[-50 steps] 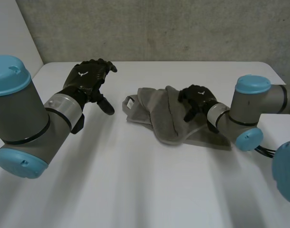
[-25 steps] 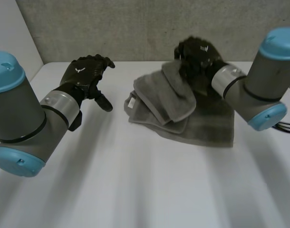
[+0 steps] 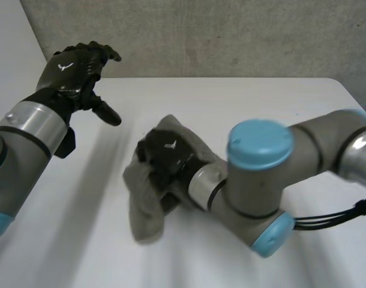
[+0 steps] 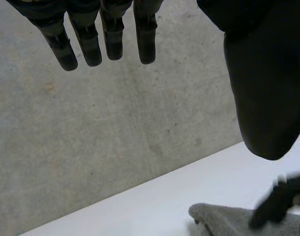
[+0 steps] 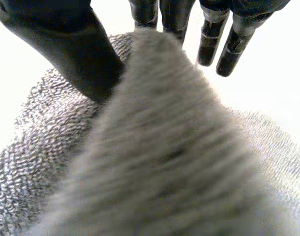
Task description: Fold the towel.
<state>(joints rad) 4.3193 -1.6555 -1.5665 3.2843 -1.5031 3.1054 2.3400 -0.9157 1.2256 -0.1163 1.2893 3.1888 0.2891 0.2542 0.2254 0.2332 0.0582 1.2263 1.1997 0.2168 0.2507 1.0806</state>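
The right hand (image 3: 166, 157) pinches the towel (image 3: 144, 207) against its thumb; the left hand (image 3: 72, 65) hangs open. Lay the held fold flat, edges matched, before releasing.

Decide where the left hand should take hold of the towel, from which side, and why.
Grip the loose end of the towel hanging below the right hand, coming from the robot's left. The bunched middle is pinched between that hand's fingers and thumb; the open left hand is raised on that side, so its path looks free.
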